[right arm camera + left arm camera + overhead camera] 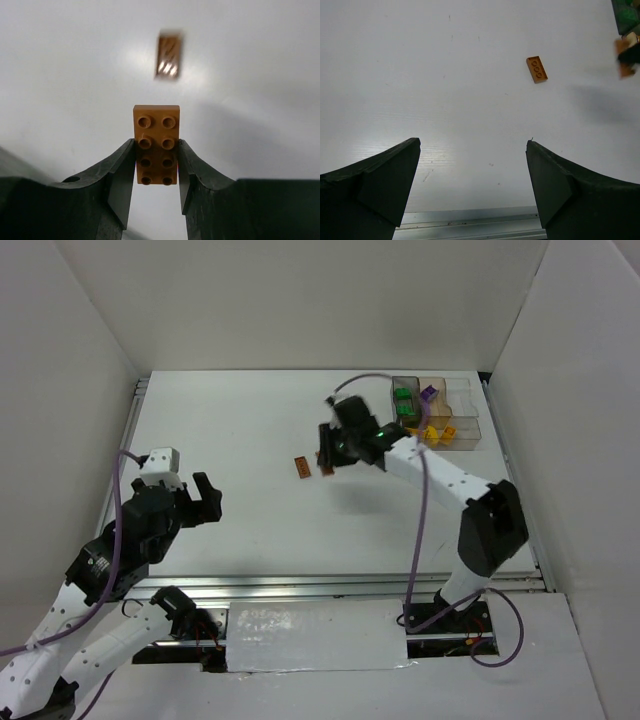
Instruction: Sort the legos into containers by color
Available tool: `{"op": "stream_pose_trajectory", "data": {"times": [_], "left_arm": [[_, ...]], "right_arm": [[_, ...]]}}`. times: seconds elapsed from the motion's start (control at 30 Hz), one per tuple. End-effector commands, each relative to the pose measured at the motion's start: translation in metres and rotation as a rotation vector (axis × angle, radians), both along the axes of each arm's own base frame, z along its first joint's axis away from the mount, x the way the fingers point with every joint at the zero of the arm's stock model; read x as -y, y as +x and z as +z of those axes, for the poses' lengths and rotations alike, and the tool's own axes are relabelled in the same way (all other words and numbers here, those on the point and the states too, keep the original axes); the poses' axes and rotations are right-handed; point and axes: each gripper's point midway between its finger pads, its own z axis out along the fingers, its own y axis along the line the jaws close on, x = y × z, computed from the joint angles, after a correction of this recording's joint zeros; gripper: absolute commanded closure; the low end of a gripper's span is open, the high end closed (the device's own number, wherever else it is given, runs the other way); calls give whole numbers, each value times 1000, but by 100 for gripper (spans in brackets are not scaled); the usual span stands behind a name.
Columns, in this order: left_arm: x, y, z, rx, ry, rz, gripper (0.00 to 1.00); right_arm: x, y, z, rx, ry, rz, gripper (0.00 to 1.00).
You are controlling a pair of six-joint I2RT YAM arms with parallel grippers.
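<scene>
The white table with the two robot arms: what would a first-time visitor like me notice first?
Most striking is the right gripper near the middle of the table, pinching a brown lego between its fingers. A second brown lego lies loose on the table just to its left. A clear tray at the far right corner holds green legos, a purple lego and yellow legos.

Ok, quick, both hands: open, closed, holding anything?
Left hand: open, holding nothing.
Right hand: closed on a small brown studded plastic brick.
</scene>
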Motion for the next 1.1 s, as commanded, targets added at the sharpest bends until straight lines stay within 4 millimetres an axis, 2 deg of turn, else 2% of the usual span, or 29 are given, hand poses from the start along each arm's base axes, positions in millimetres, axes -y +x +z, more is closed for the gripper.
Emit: {"op": "stream_pose_trajectory", "data": {"times": [0.0, 0.03, 0.07, 0.1, 0.13, 0.17, 0.2, 0.23, 0.27, 0.3, 0.33, 0.37, 0.4, 0.47, 0.53, 0.57, 0.6, 0.7, 0.93, 1.0, 1.07], "left_arm": [[1, 2, 10, 42, -15, -6, 0], [1, 2, 10, 46, -18, -10, 0], [3, 2, 11, 49, -24, -18, 0], [3, 1, 11, 51, -25, -22, 1], [4, 1, 11, 49, -24, -28, 1], [4, 1, 11, 50, -26, -31, 0], [4, 1, 10, 48, -24, -33, 1], [5, 1, 10, 47, -24, -33, 0], [5, 1, 10, 48, -24, -36, 0], [6, 2, 9, 48, -22, -39, 1], [8, 2, 8, 45, -18, -48, 0], [9, 3, 8, 45, -14, -56, 0], [13, 5, 3, 26, -6, -66, 0], [16, 7, -1, 5, 5, -80, 0], [21, 9, -7, -21, 15, -97, 0], [22, 10, -8, -26, 17, -102, 0], [24, 11, -9, -30, 20, -106, 0], [25, 11, -9, -28, 16, -112, 0], [25, 11, -11, -34, 19, -111, 0], [25, 12, -11, -36, 22, -107, 1], [25, 12, -12, -39, 24, -108, 0]], "right_arm": [[73, 89, 80, 302, 31, -146, 100], [117, 120, 74, 319, -25, -244, 100], [139, 144, 96, 398, -75, -272, 100], [171, 159, 93, 389, -162, -347, 100], [193, 180, 69, 345, -244, -386, 100], [226, 203, 96, 400, -293, -452, 100], [246, 217, 71, 357, -368, -496, 100], [262, 229, 72, 379, -412, -515, 100], [284, 245, 88, 433, -443, -555, 100], [302, 261, 76, 449, -493, -613, 100], [315, 268, 75, 463, -521, -643, 100], [337, 275, 88, 493, -538, -703, 100], [348, 282, 79, 491, -563, -730, 100], [367, 288, 72, 522, -613, -730, 99], [379, 287, 60, 530, -698, -731, 99], [379, 288, 51, 519, -711, -711, 99], [407, 285, 38, 482, -737, -732, 99], [421, 285, 24, 440, -718, -705, 99], [439, 291, 15, 431, -714, -673, 97], [435, 291, 6, 410, -685, -648, 92], [432, 293, 0, 404, -679, -647, 83]]}}
